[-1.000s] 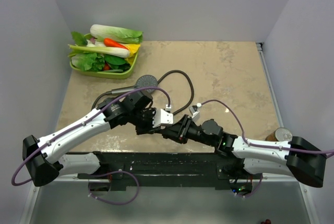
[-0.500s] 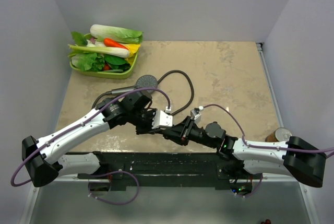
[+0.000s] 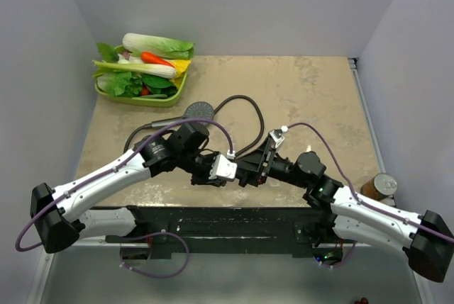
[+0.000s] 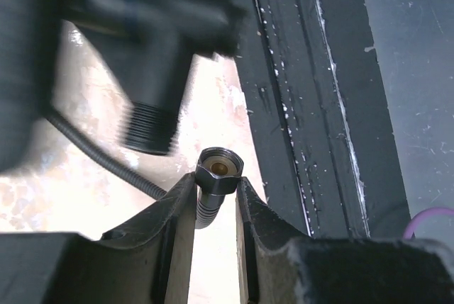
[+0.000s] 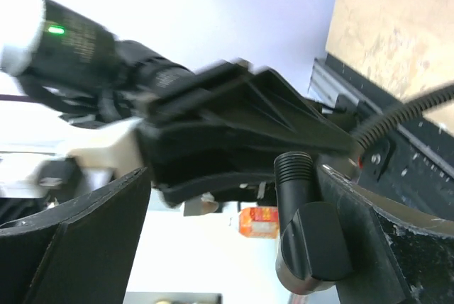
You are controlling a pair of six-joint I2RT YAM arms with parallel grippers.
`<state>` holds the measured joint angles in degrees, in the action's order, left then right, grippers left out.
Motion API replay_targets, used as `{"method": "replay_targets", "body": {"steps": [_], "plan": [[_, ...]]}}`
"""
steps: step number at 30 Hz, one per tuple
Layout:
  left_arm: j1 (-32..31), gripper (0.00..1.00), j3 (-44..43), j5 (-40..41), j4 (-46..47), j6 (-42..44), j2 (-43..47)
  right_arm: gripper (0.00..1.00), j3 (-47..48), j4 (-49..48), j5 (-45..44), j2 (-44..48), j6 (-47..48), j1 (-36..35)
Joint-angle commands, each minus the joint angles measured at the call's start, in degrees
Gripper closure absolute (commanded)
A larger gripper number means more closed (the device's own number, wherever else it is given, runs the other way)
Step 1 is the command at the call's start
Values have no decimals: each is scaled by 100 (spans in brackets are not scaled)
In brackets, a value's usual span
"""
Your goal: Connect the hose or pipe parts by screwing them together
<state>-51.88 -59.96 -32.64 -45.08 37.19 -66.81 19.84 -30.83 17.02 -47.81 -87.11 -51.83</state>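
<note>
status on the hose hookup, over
Left gripper shut on hose nut. Right gripper open, threaded fitting beside one finger. Thread and nut apart, not joined. Nothing between them.

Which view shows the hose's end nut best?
Left wrist: the end nut sits clamped in the left gripper, open end toward the camera. Top external hides it under that gripper; right wrist shows only the hose.

1 green tray [image 3: 113, 96] at far-left corner of beige mottled table [image 3: 312, 91], heaped with vegetables: pale cabbage [image 3: 159, 44] on top, orange carrot [image 3: 154, 58] below it, leafy greens. 1 can [image 3: 383, 185] near right edge.
</note>
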Motion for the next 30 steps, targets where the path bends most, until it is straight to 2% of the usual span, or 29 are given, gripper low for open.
{"method": "replay_targets", "body": {"steps": [1,4,7,10,11,12,14,16,17,18,20,21,25,26,29,30], "plan": [[-15,100,160,-295,254,61,141,1,381,833,399,298,511,252],[-15,100,187,-287,289,-10,168,2,145,763,259,431,257,288],[46,100,318,55,412,-28,203,7,178,964,311,352,326,297],[474,100,433,-66,386,86,229,9,598,1701,469,177,966,288],[633,100,381,-223,282,113,212,7,722,1981,504,115,1429,297],[783,100,319,-643,133,174,160,1,837,2393,592,62,1669,297],[1083,100,5,-971,-515,473,-200,1,1065,2973,610,-61,2361,297],[1249,100,-146,-1401,-869,744,-516,5,1258,3371,496,-105,2838,297],[1294,100,-225,-1507,-1071,807,-570,9,1277,3443,504,-123,3066,297],[1312,100,-235,-1665,-1108,842,-597,20,1295,3426,513,-140,3138,297],[1347,100,-218,-1736,-1021,825,-588,33,1426,3461,601,-202,3331,297],[1347,100,-200,-1763,-942,764,-571,43,1470,3478,645,-280,3376,297],[1347,100,-173,-1868,-731,553,-561,59,1856,3715,689,-536,3596,288],[1347,100,-173,-1868,-661,500,-553,73,1892,3742,654,-554,3552,297],[1347,100,1,-1834,-389,342,-474,94,1918,3775,559,-764,3499,305],[1347,100,98,-1712,-283,298,-439,94,1988,3969,453,-860,3604,305]]}}
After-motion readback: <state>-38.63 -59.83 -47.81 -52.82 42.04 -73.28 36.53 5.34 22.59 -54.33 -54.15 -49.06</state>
